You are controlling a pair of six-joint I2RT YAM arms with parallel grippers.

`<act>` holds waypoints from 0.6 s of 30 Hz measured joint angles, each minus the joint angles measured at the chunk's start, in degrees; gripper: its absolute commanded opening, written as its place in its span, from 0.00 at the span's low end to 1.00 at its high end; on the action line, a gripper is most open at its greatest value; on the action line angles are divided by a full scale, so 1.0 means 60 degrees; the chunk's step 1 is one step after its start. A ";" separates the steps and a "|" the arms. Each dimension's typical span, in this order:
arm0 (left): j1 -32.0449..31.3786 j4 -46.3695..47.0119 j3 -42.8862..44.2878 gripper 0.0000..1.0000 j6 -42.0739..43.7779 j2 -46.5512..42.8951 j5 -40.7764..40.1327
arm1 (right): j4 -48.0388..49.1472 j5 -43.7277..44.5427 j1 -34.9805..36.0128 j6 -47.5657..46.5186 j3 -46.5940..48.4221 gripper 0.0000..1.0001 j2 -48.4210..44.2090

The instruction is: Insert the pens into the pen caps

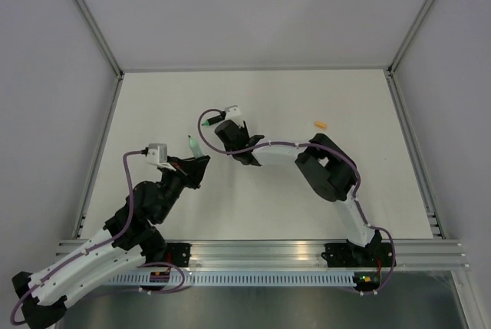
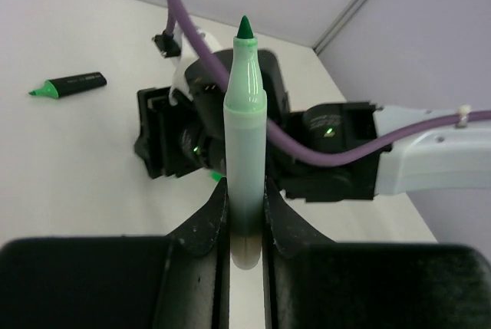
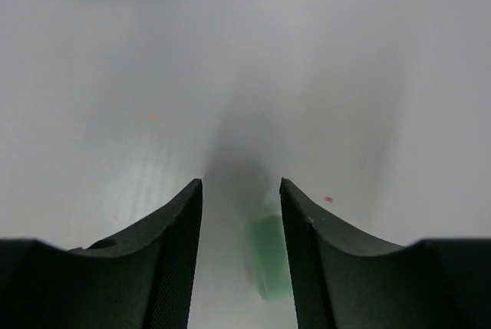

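On the white table [image 1: 268, 106] the green cap [image 3: 268, 256] is seen between the parted jaws of the right tool [image 3: 240, 187] — it should be centred before being squeezed — while the pale green pen [image 2: 244, 114] is clamped tip-up in the left tool [image 2: 245, 191].

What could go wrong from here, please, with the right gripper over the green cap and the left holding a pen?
The green cap lies off-centre between the open fingers of the right gripper, close to one of them, so closing might nudge or flip it rather than pinch it squarely. The left gripper clamps the pale green pen only near its rear end, so pressing it into a cap could tilt it.
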 measured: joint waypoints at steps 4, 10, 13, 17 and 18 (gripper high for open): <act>0.0000 0.0036 0.0157 0.02 0.0007 0.0812 0.0729 | -0.0510 -0.0160 -0.0608 -0.0685 -0.0940 0.22 -0.1191; 0.0000 0.0153 0.0616 0.02 0.0062 0.1596 0.1858 | -0.1082 -0.0124 -0.0900 -0.1898 -0.1282 0.27 -0.3738; 0.0000 0.0182 0.0667 0.02 0.0069 0.1749 0.1978 | -0.1242 -0.0175 -0.0933 -0.2033 -0.1169 0.31 -0.4710; -0.0004 0.0175 0.0667 0.02 0.0066 0.1752 0.1923 | -0.2306 -0.0095 -0.1231 -0.0648 -0.0849 0.45 -0.4790; -0.0004 0.0175 0.0667 0.02 0.0066 0.1730 0.1898 | -0.2652 -0.0058 -0.1326 -0.0229 -0.0816 0.46 -0.4699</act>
